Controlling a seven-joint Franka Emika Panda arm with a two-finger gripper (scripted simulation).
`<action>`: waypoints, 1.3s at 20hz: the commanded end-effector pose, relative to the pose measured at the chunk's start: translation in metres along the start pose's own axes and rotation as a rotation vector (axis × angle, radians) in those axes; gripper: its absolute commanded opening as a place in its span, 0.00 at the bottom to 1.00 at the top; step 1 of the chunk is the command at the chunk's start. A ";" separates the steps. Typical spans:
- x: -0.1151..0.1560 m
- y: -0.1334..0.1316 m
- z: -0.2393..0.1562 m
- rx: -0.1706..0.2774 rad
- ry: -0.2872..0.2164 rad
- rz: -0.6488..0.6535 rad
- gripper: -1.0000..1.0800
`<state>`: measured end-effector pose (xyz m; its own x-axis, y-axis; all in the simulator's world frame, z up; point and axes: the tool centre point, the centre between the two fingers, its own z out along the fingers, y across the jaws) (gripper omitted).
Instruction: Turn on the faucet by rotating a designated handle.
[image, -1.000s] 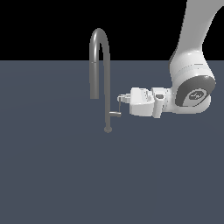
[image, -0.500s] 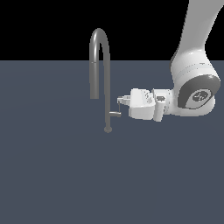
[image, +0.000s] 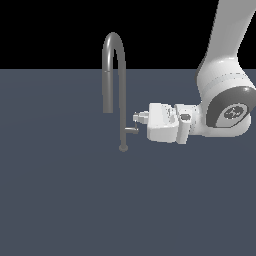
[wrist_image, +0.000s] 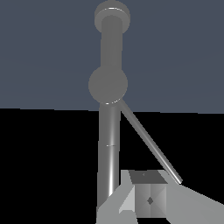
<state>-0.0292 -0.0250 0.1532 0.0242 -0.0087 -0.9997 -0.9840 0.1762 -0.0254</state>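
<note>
The faucet is a tall grey gooseneck with a thin stem and a small round base, standing on the dark floor. Low on the stem sits the handle, a short stub ending in a slender rod. My gripper reaches in level from the exterior view's right, and its tips are at the rod's end. In the wrist view the handle slants away from the faucet stem, and its end passes right beside my fingers. The jaws look shut, with nothing between them.
A flat dark grey-blue floor spreads all around the faucet. My white arm rises at the exterior view's right. The spout's open end hangs on the stem's far side from my gripper.
My gripper has sunk slightly and stayed against the handle's rod. The arm's wrist joint has drifted a little to the exterior view's right. The faucet stands as before.
</note>
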 end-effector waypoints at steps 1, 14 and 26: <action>0.011 0.017 0.000 -0.005 -0.003 0.019 0.00; 0.029 0.029 0.000 -0.005 -0.007 -0.012 0.00; 0.062 0.030 0.000 -0.009 -0.012 -0.013 0.00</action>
<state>-0.0570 -0.0203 0.0946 0.0445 0.0024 -0.9990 -0.9851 0.1664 -0.0435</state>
